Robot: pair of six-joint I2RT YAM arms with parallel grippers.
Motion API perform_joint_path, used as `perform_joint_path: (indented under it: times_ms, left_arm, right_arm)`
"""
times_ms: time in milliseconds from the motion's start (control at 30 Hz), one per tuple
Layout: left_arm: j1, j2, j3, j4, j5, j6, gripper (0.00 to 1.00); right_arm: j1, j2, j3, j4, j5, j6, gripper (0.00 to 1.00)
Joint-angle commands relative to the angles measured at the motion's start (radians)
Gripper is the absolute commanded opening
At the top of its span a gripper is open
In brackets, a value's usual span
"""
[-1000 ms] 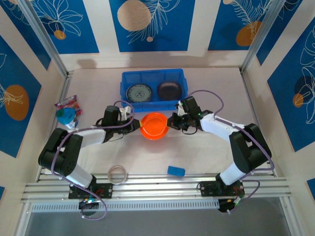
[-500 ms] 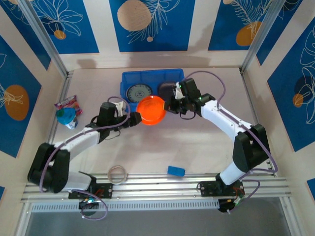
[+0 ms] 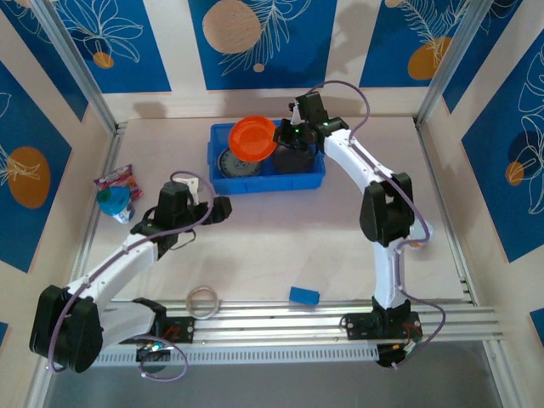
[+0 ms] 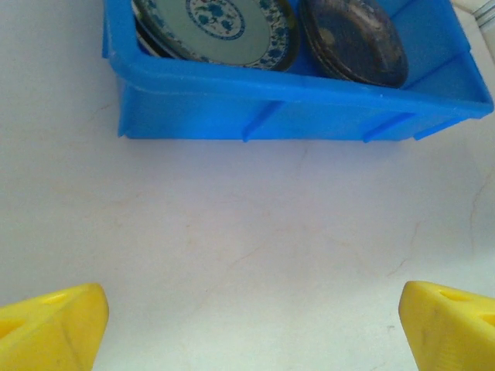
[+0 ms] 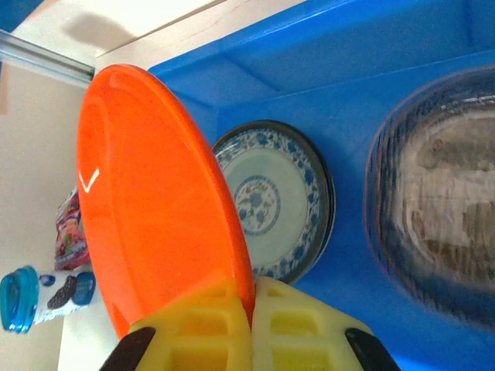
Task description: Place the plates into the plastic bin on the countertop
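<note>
Three plates can be counted: one orange plate [image 3: 253, 138], one blue-white patterned plate [image 4: 216, 27] and one dark smoky plate [image 4: 354, 42]. Edges under the patterned one suggest more, too hidden to count. One blue plastic bin [image 3: 265, 180] stands at the far side of the one worktop [image 3: 340, 246]. On the near side lie one translucent ring [image 3: 204, 300] and one small blue block [image 3: 303, 295]. At the left are one colourful packet [image 3: 115, 178] and one teal container [image 3: 112, 202]. There are two claws, the left claw [image 3: 221, 207] and the right claw [image 5: 253, 297].
</note>
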Motion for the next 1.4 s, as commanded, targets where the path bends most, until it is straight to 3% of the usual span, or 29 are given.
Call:
perform_joint_path:
  times_ms: [0, 333, 867, 1200, 1367]
  left_arm:
    - [0.015, -0.02, -0.02, -0.015, -0.02, 0.014, 0.96]
    - [0.019, 0.038, -0.081, 0.107, 0.065, -0.038, 0.96]
    - [0.019, 0.076, -0.079, 0.108, 0.057, -0.029, 0.96]
    - [0.02, 0.092, -0.072, 0.111, 0.053, -0.022, 0.96]
    - [0.019, 0.108, -0.065, 0.13, 0.063, -0.033, 0.96]
  right_arm:
    - [0.003, 0.079, 0.09, -0.014, -0.055, 0.029, 0.0]
    - [0.017, 0.24, 0.154, 0.086, -0.091, 0.091, 0.0]
    - [0.067, 0.375, 0.321, -0.037, -0.021, 0.079, 0.01]
    - [0.071, 0.391, 0.371, -0.095, 0.006, 0.072, 0.22]
    - [0.074, 0.376, 0.374, -0.113, 0.038, 0.048, 0.27]
